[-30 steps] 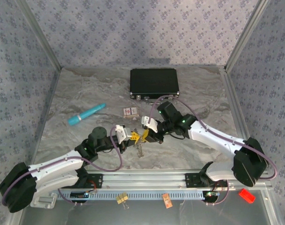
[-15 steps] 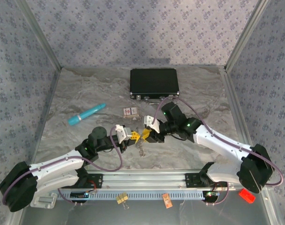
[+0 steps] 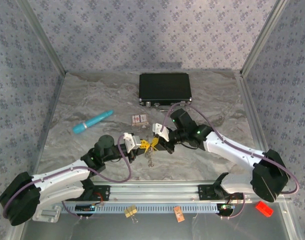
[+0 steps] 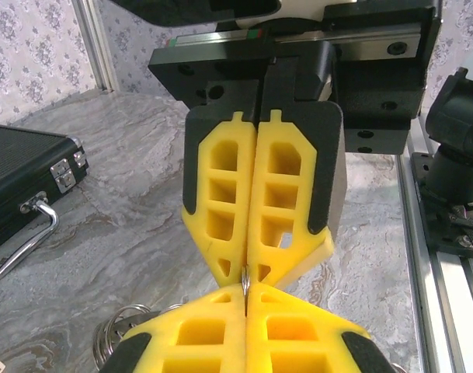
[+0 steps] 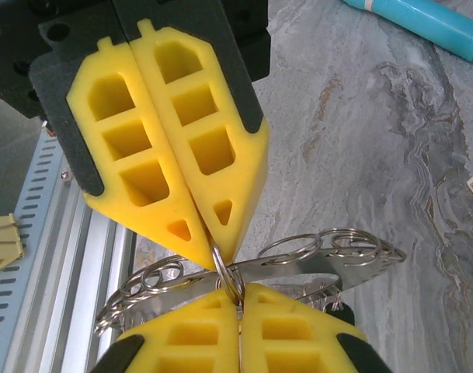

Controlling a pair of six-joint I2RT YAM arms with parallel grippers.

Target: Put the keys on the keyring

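bench: a grey marbled top is carrying the loose things between patterned walls.
black case: is lying flat and shut at the far middle of the bench, its metal latches and handle facing the near side.
teal pen: is lying slantwise on the left part of the bench, well apart from the case.
card box: red and white, is sitting just in front of the case's left corner.
rail: is running along the near edge.
binder clip: is resting below the rail, near a small orange card.
red block: is lying at the near right.
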